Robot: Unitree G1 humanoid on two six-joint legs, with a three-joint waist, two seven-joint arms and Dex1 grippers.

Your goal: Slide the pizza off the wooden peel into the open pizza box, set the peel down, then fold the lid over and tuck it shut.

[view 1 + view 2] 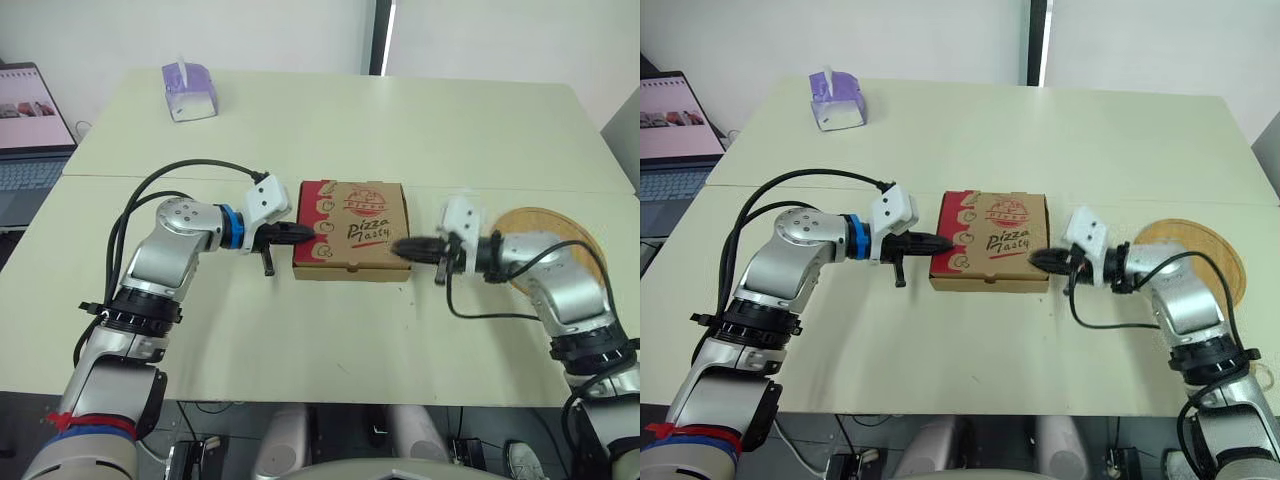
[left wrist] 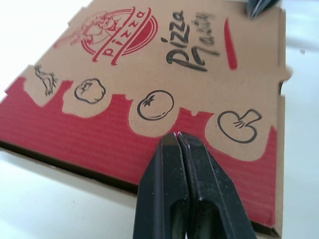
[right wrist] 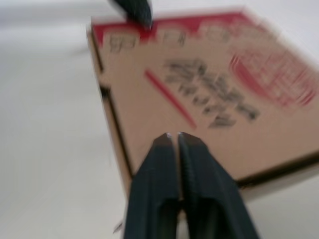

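The pizza box [image 1: 352, 230] lies in the middle of the table with its printed lid folded down flat. My left gripper [image 1: 310, 232] is shut, its tip resting on the red band at the box's left edge [image 2: 164, 144]. My right gripper [image 1: 398, 247] is shut too, its tip over the box's right edge near the front corner [image 3: 149, 129]. The round wooden peel [image 1: 565, 245] lies flat on the table to the right of the box, partly hidden under my right arm, with nothing on it.
A purple tissue box [image 1: 189, 92] stands at the far left of the table. A laptop [image 1: 28, 140] sits open on a separate surface beyond the table's left edge. A seam [image 1: 400, 185] between two tabletops runs just behind the box.
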